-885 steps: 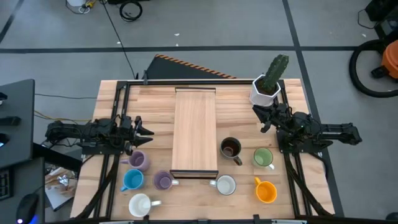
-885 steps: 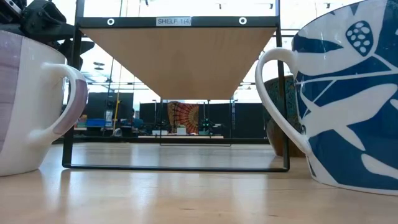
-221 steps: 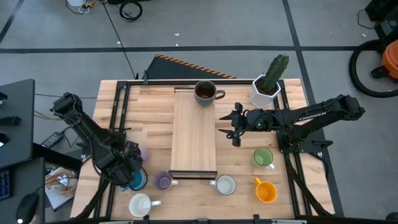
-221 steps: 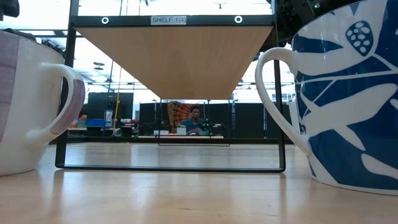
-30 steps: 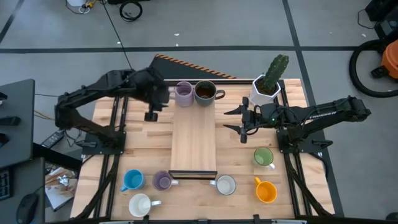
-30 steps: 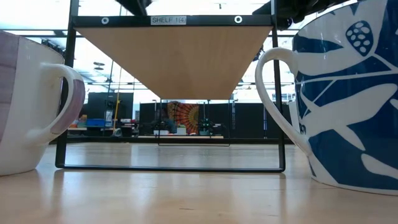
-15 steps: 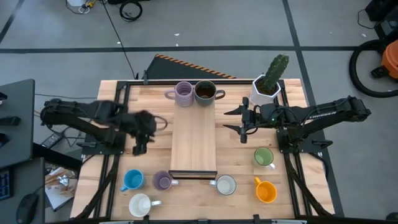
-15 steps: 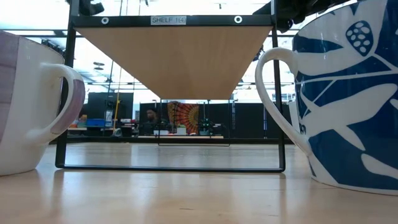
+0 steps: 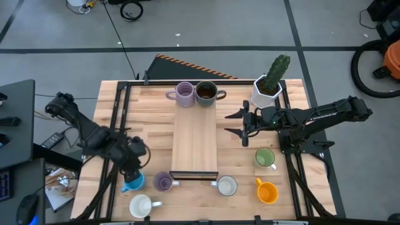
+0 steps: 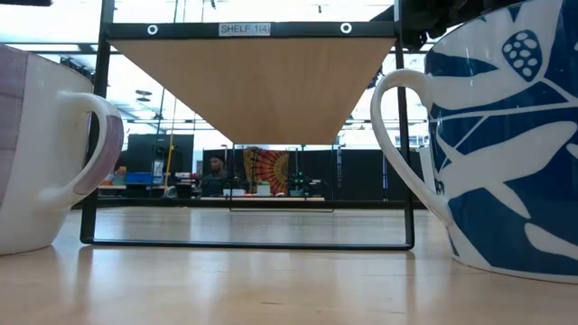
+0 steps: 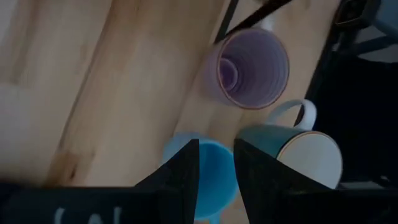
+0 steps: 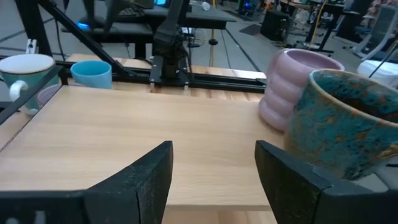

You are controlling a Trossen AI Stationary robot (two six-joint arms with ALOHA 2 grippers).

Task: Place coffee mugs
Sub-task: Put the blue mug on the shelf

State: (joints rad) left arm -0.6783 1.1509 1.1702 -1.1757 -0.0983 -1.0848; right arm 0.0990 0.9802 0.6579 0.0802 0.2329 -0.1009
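- Two mugs are seen standing side by side on the far end of the raised wooden shelf: a ribbed purple mug and, touching it on the cactus side, a speckled teal-blue mug with a brown rim.
- The remaining six mugs are set on the surface around the shelf's near end. A blue mug, a second purple mug and a white mug are grouped on the left-arm side of it.
- Another white mug stands just past the shelf's near corner, with a green mug and an orange mug farther out on the right-arm side.
- The left gripper is held above the blue mug, beside the shelf's near left corner. Its jaws are seen in the left wrist view standing partly open with a narrow gap, over the blue mug's rim; whether the rim is touched cannot be told, and nothing is seen to be held.
- The right gripper is held just off the shelf's right edge, pointing at the shelf, with its jaws spread wide and nothing between them.
- A white faceted pot with a cactus stands on the surface near the shelf's far right corner.
- In the low view, a person is seen far back in the room, under the shelf.
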